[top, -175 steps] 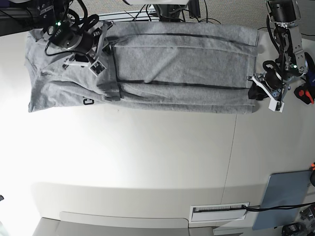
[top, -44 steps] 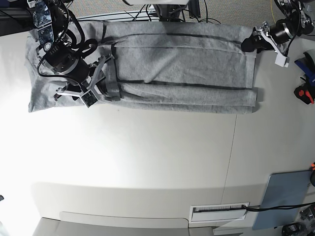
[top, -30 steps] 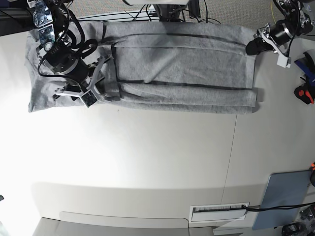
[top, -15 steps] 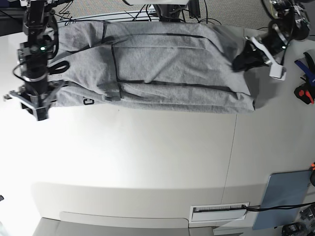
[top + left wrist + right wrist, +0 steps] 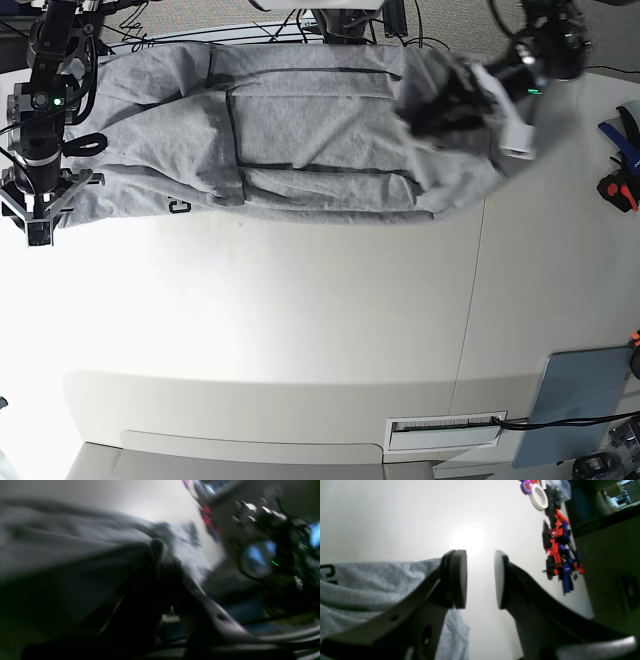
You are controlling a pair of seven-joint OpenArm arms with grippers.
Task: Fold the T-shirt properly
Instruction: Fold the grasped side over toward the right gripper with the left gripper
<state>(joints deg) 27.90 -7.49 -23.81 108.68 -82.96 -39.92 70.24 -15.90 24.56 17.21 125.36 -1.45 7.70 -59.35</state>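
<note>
Base view, table: the white table point(image 5: 300, 330) fills the lower two thirds of the frame.
T-shirt: the T-shirt point(image 5: 300, 130) lies as a long grey band across the top of the frame; half a second ago the upper corner of its right end was already lifted and drawn leftward, and now that end is carried farther leftward, blurred, over the band's right third.
Left arm: the left gripper point(image 5: 455, 100), upper right of centre in the base view, has swept in from the far right edge with cloth bunched at it; in the left wrist view the left gripper point(image 5: 160, 562) looks nearly closed on a grey fold, though motion blur hides the jaws.
Right arm: the right gripper point(image 5: 35, 215) hangs at the left edge, just off the shirt's left end; in the right wrist view the right gripper point(image 5: 480, 578) shows both pads parted with bare table between them, holding nothing, farther left than it was half a second ago.
Meaning: I judge the crosswise fold is under way, right end going over toward the left.
Small things: red and blue tools point(image 5: 560, 555) and a tape roll point(image 5: 538, 496) lie upper right.
</note>
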